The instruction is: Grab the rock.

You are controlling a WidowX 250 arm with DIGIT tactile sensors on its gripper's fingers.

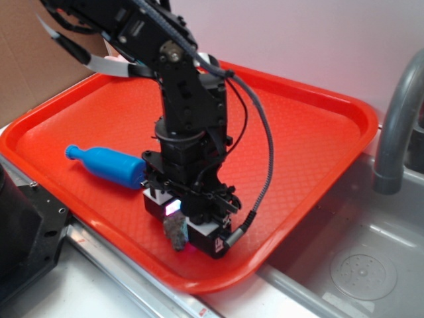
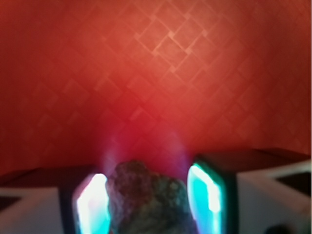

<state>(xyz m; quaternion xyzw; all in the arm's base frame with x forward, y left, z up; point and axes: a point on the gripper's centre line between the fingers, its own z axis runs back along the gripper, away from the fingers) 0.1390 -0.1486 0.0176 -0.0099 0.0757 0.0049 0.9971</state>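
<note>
Red tray (image 1: 311, 126) carries one rock (image 1: 176, 231) at its near edge and one blue bottle (image 1: 106, 165) to the left; my jaws, two lit pads (image 2: 93, 204), clamp that rock.

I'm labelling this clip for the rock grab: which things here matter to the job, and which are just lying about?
Job in hand:
- rock, between the fingers
- gripper, closed around the rock
- red tray it works over

Lying about:
- blue bottle, on its side on the tray
- grey faucet
- sink
</note>
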